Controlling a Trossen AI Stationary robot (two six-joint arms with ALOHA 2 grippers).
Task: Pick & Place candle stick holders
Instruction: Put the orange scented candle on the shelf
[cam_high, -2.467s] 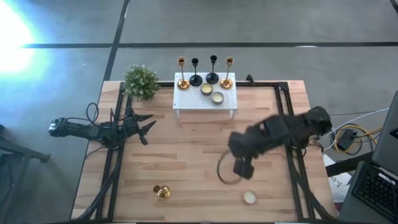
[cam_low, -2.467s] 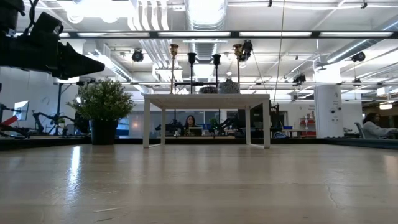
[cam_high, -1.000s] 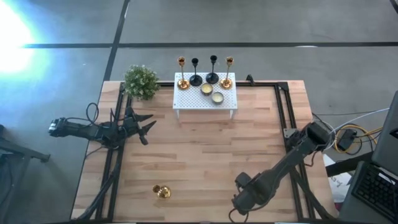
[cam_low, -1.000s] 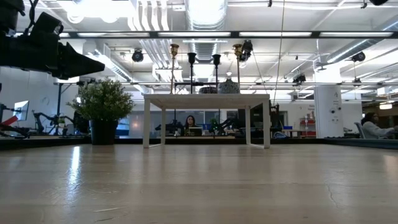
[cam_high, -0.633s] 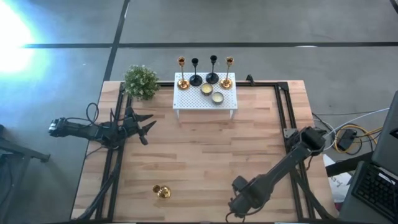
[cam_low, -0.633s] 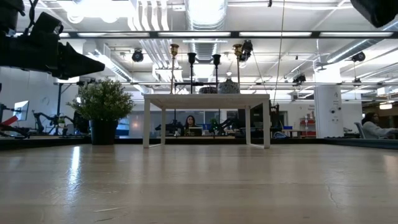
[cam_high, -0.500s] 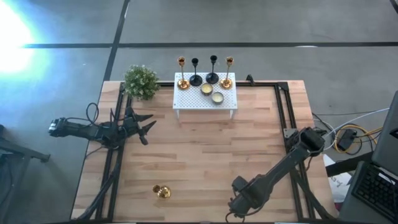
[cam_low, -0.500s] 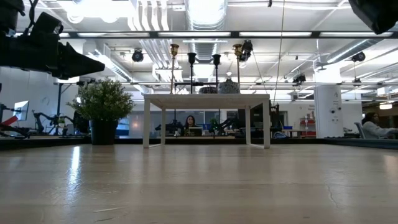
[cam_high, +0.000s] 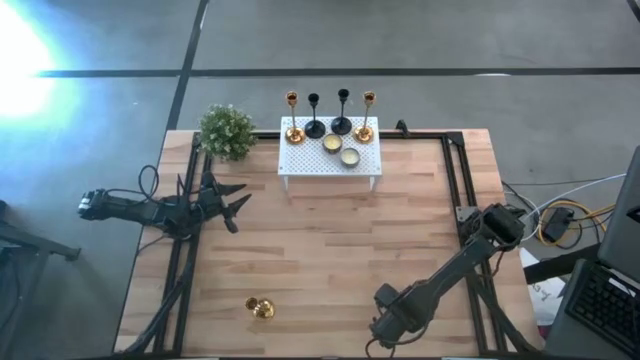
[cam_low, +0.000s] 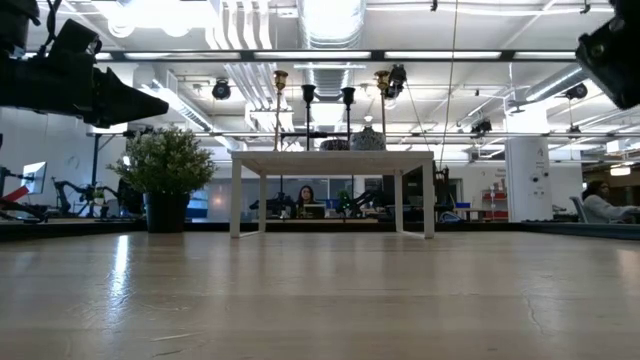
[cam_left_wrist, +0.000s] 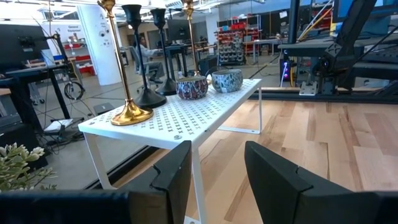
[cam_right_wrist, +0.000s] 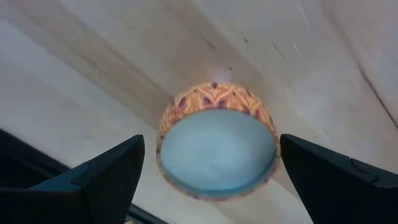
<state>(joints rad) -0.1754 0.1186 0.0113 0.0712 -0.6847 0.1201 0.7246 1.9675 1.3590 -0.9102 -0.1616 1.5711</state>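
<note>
While the left arm waits at the left edge of the light wooden slatted table (cam_high: 320, 250), its left gripper (cam_high: 236, 200) hangs above the boards with its two dark fingers (cam_left_wrist: 273, 177) spread apart and nothing between them. It points toward the white perforated metal rack (cam_high: 330, 155) at the far middle of the table.

Four slim stemmed candle stick holders stand upright in a row along the rack's far edge: a shiny gold candle stick holder (cam_high: 293, 130) at the left end, two black candle stick holders (cam_high: 315, 126) (cam_high: 342, 123) in the middle, and a second shiny gold candle stick holder (cam_high: 365, 129) at the right end. Just in front of them on the rack sit two small round patterned bowls (cam_high: 333, 143) (cam_high: 350, 156), near each other.

A bushy green potted plant (cam_high: 227, 131) stands at the far left corner, just beside the rack. A further small shiny gold holder (cam_high: 260, 308) rests on the boards near the front left, well apart from both arms; whether it is upright cannot be told.

The right gripper (cam_high: 388, 320) is low at the front of the table, right of centre. Its wrist view looks down on a small round orange-patterned bowl with a pale blue inside (cam_right_wrist: 216, 140), lying on the wood between its widely parted dark fingers (cam_right_wrist: 99, 174), which do not touch it.
</note>
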